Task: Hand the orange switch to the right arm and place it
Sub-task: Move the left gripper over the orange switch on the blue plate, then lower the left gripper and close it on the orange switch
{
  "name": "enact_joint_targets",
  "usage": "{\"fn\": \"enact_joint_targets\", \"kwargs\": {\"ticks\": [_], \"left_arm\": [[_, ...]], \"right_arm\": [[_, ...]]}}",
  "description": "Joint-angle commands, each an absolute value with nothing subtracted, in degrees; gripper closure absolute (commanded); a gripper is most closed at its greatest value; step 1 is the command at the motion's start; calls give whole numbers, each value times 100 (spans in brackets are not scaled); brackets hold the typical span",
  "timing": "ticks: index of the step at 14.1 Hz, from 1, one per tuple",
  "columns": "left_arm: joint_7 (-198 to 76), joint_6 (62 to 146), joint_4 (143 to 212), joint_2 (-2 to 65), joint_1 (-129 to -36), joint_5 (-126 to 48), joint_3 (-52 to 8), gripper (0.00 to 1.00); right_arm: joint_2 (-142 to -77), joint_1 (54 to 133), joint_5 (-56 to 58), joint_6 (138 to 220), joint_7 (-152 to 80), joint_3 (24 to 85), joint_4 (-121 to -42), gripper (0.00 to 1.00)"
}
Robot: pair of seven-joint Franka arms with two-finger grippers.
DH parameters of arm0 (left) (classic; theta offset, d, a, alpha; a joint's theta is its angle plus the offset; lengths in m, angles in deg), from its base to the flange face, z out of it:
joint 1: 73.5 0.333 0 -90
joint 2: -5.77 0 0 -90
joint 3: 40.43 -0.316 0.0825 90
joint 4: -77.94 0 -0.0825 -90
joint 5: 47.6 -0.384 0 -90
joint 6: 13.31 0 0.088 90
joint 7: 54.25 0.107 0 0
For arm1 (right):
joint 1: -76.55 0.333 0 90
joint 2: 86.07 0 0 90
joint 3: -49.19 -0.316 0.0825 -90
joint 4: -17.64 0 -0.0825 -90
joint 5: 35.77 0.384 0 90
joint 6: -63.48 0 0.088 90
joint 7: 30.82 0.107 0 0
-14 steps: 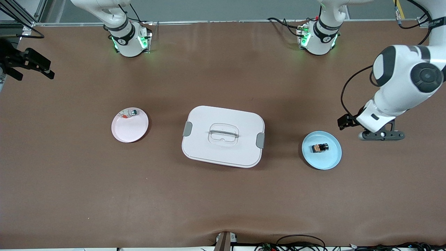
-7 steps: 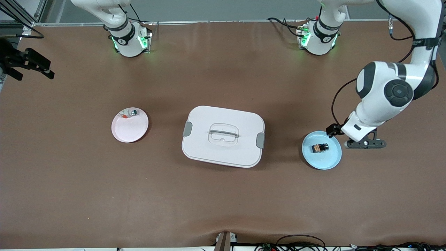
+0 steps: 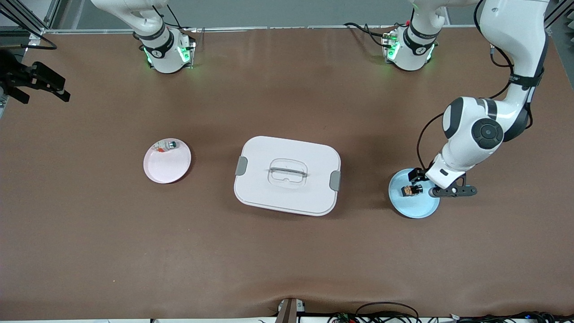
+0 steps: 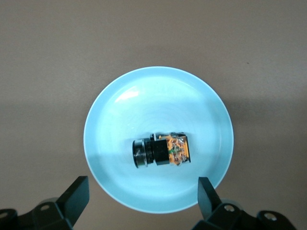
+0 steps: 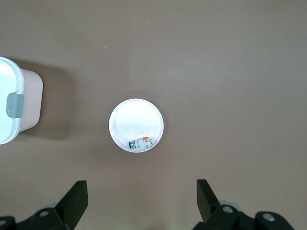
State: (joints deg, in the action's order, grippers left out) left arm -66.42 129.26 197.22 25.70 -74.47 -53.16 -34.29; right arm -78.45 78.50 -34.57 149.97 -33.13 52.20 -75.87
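The orange switch (image 3: pixel 411 190), a stubby black cylinder with an orange end, lies on its side on a light blue plate (image 3: pixel 415 208) toward the left arm's end of the table. In the left wrist view the switch (image 4: pixel 161 150) lies near the middle of the plate (image 4: pixel 120 115). My left gripper (image 3: pixel 452 191) hovers over the plate's rim, open and empty, and its fingers (image 4: pixel 76 195) stand wide apart in the wrist view. My right gripper (image 5: pixel 141 199) is open and empty, waiting high over the table.
A white lidded box (image 3: pixel 287 175) with grey clasps stands mid-table. A pink plate (image 3: pixel 167 163) holding a small white-and-teal part with a red bit (image 3: pixel 166 145) lies toward the right arm's end. It also shows in the right wrist view (image 5: pixel 125 119).
My left arm has swung in and come down from beside the blue plate to over its rim. The switch and the right arm have not moved.
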Motion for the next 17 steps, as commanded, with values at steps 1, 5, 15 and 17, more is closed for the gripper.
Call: {"fn": "enact_joint_targets", "kwargs": {"ticks": [1, 5, 15, 17], "left_arm": [[-6901, 13346, 19791, 2773, -7412, -5455, -3392, 0], [-6919, 13645, 19756, 3046, -7412, -5455, -3392, 0], [-6910, 14050, 19668, 3486, -7429, -5455, -3392, 0], [-6910, 14050, 19668, 3547, -7412, -5455, -3392, 0]], "right_arm": [[-7745, 7839, -3427, 14970, -3231, 5218, -7641, 0], [-7745, 7822, -3427, 14970, -3240, 5218, -7641, 0], [-7745, 7848, -3427, 14978, -3240, 5218, -7641, 0], [-7745, 7866, -3427, 14978, -3240, 5218, -7641, 0]]}}
